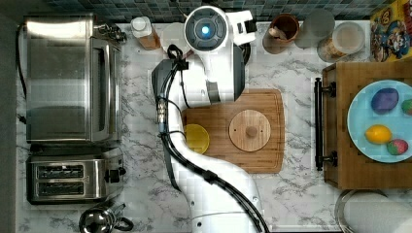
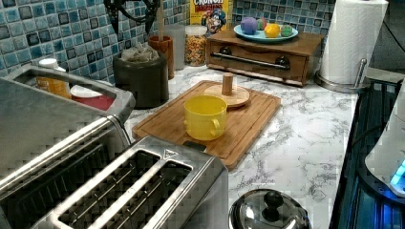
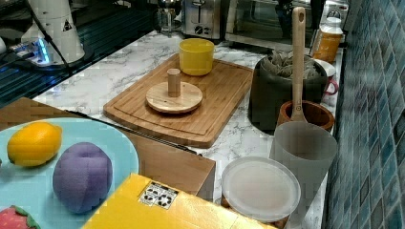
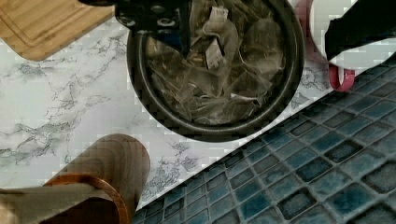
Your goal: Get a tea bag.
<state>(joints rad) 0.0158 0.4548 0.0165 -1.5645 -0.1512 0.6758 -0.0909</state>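
We find the gripper [image 2: 132, 14] hovering spread above the dark jar [image 4: 215, 70], where the tea bags [image 4: 212, 60] lie heaped. We judge this the approach; next comes a straight descent and pinch.

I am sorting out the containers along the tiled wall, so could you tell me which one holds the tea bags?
The wide dark canister holds them: its open top is heaped with tea bags. The brown cup next to it holds a wooden utensil.
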